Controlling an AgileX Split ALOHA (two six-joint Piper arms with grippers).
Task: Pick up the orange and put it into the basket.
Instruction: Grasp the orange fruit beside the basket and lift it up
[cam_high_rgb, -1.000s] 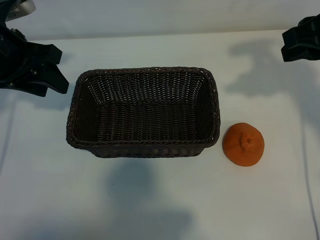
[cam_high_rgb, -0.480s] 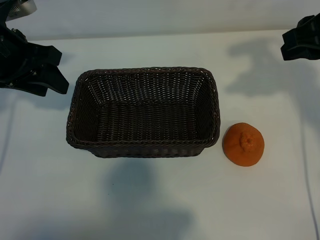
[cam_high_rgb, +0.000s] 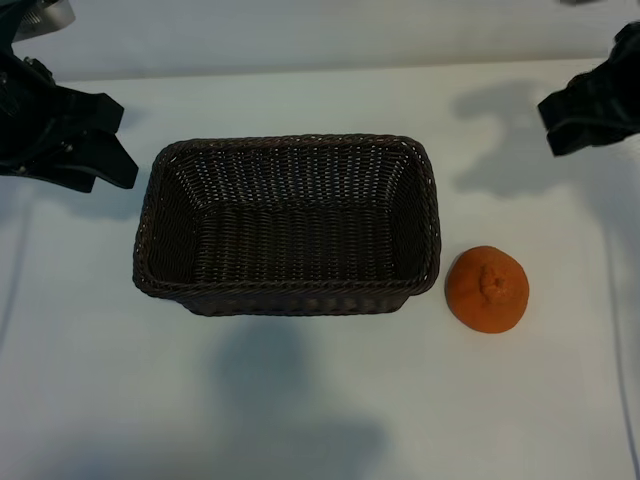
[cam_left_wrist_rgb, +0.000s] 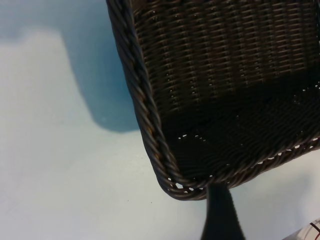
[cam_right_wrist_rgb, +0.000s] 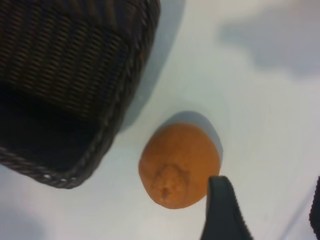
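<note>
Orange fruit, still untouched: the orange (cam_high_rgb: 487, 289) sits on the white tabletop (cam_high_rgb: 300, 400) just beside the basket (cam_high_rgb: 150, 215), clear of its braided rim and not inside it. Nothing lies in the basket, so by the look of things the task is at its very start; the pick-up, the carry and the drop all remain.

From the exterior view the right gripper (cam_high_rgb: 592, 108) hangs at the far side of the tabletop, well apart from the fruit and holding nothing. Its jaws stand fairly wide open. In the right wrist view one dark finger (cam_right_wrist_rgb: 222, 210) shows just beside the orange (cam_right_wrist_rgb: 179, 165), with the fruit ahead of the jaws and off to one side of their gap rather than between them. The likely next need is to bring the jaws down and centre them over the fruit before closing.

Parked at the opposite side, the left gripper (cam_high_rgb: 75, 135) hovers just off the basket's short end with its jaws open and empty.
</note>
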